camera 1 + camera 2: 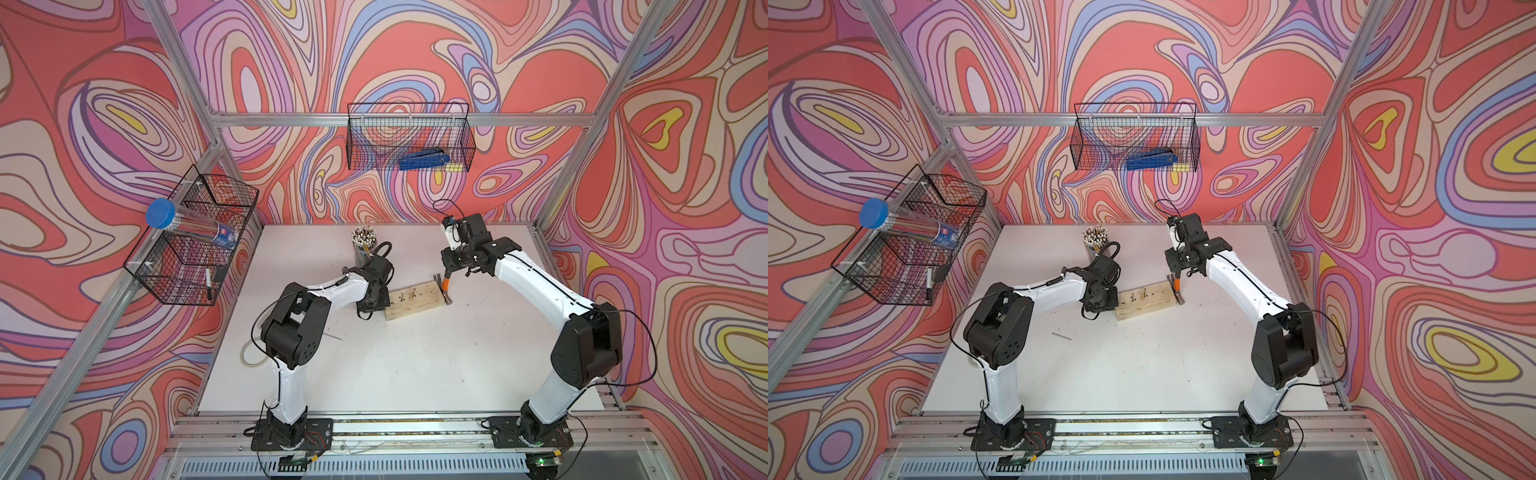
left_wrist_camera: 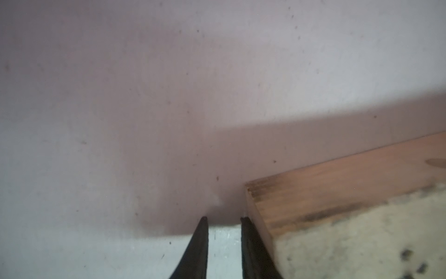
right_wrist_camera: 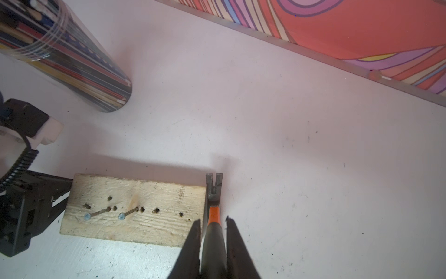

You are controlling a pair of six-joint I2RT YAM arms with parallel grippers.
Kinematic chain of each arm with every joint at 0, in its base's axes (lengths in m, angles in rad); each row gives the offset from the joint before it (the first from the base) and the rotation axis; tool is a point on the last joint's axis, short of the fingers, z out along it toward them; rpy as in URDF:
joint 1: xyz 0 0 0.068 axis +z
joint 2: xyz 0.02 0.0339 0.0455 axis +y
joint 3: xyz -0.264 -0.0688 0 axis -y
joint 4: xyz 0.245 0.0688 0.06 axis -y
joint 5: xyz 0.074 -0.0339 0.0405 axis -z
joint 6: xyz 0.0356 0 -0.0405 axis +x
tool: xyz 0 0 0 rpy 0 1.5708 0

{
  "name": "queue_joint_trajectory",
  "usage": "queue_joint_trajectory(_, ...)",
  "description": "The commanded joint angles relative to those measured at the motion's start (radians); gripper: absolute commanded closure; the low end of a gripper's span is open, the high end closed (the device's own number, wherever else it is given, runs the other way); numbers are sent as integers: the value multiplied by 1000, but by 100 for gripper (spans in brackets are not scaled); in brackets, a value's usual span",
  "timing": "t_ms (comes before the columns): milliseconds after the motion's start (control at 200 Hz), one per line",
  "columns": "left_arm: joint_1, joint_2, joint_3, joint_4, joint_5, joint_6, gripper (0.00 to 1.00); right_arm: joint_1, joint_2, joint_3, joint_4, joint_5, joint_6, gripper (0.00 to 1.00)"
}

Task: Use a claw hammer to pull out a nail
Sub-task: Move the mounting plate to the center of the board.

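Note:
The claw hammer [image 3: 213, 193] has a silver head, a forked claw and an orange and black handle. My right gripper [image 3: 212, 219] is shut on that handle, and the head hangs just off the right end of a pale wood block [image 3: 144, 229]. Two nails [image 3: 96, 213] [image 3: 129, 212] stick up bent from the block's left half, among several empty holes. Both top views show the hammer [image 1: 447, 283] [image 1: 1177, 285] at that end of the block [image 1: 415, 306]. My left gripper [image 2: 225, 218] is narrowly open with nothing between its fingers, one of which rests against the block's left end [image 2: 260, 212].
A cup of pencils [image 1: 363, 245] stands behind the block. A loose nail [image 1: 1062, 333] lies on the white table near the left arm. A wire basket [image 1: 409, 137] on the back wall holds a blue tool [image 1: 424, 159]. A second wire basket [image 1: 191, 237] on the left holds a tube.

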Motion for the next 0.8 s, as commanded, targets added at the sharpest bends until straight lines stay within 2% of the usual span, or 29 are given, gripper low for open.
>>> queue_joint_trajectory(0,-12,39,34,-21,9,26,74,3,-4,-4,3,19,51,100)
queue_joint_trajectory(205,-11,-5,36,-35,-84,69,70,-15,-12,10,-2,44,84,100)
queue_joint_trajectory(511,2,-252,-62,-7,-258,129,60,-19,-106,48,-79,173,94,100)
queue_joint_trajectory(641,5,-392,-134,53,-347,114,49,-20,-176,49,-85,152,104,100)
queue_joint_trajectory(686,6,-459,-184,115,-369,104,40,-19,-201,48,-83,126,110,100)
queue_joint_trajectory(751,16,-551,-265,227,-344,103,28,-20,-228,51,-84,79,125,100)
queue_joint_trajectory(796,21,-603,-311,305,-311,122,25,-19,-246,54,-84,35,135,100)
